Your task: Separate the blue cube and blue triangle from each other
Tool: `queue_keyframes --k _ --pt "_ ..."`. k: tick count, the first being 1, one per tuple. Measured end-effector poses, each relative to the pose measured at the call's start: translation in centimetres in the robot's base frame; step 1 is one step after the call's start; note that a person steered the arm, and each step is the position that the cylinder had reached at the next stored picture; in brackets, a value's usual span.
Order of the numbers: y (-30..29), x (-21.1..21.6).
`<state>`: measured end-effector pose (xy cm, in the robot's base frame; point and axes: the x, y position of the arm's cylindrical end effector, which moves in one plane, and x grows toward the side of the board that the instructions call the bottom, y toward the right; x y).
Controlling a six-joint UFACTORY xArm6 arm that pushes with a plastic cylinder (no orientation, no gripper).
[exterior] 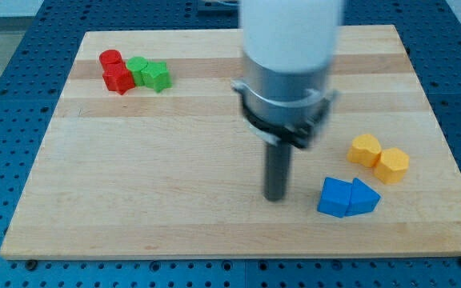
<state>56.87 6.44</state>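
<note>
The blue cube (335,197) lies at the view's lower right, touching the blue triangle (364,197) on its right side. My tip (275,197) rests on the board just to the left of the blue cube, a short gap away from it. The rod rises into the grey and white arm body above.
Two yellow blocks (379,158) touch each other just above the blue pair. Two red blocks (115,70) and two green blocks (150,74) cluster at the view's upper left. The wooden board (134,184) ends just below the blue blocks.
</note>
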Motion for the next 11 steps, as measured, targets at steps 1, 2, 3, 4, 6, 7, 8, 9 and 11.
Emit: queue_keyframes --k 1,2,3,4,6,7,8,9,11 --pt "2.2 3.2" --pt "2.5 3.5" --pt "11.6 4.0" --pt "13.1 4.0" --pt "8.5 -1.8" --pt "8.5 -1.8" --pt "6.1 -1.8" --pt "1.7 -1.8" --pt "-0.3 -1.5"
